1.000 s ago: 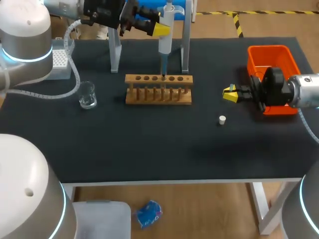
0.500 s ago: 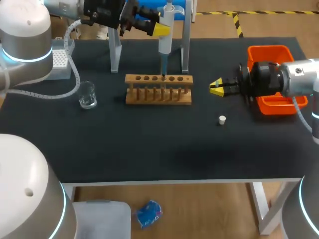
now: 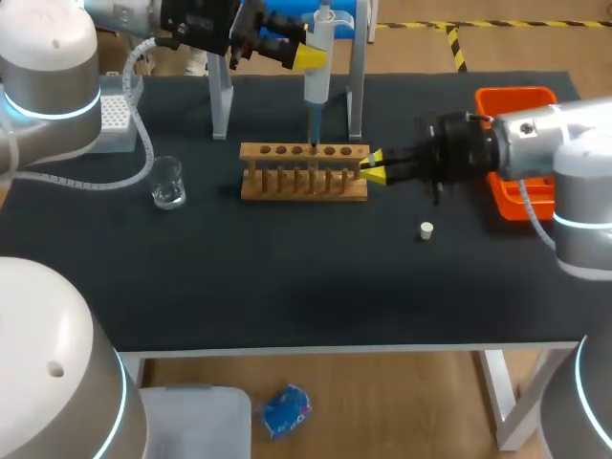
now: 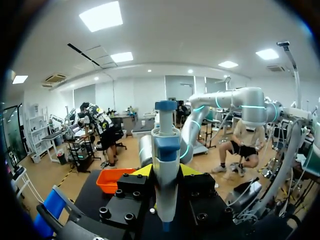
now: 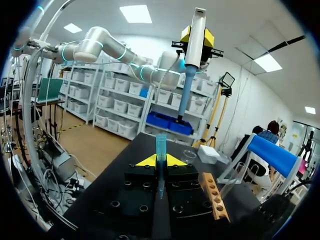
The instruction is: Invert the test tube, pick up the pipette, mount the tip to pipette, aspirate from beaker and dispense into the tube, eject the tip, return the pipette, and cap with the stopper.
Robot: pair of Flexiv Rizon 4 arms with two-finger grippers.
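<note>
Pipette tip is sitting pinched upright in the closed right tool (image 3: pixel 373 166) at the rack's (image 3: pixel 304 187) end, while the left tool (image 3: pixel 310 55) is clamping the pipette (image 3: pixel 317 84) above; coming in low, I'd say, risks knocking the wood.

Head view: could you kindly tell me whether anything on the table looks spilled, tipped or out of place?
Nothing stands out. The beaker stands upright, the rack sits level, no spill shows, and the stopper merely lies loose near the rack.
</note>
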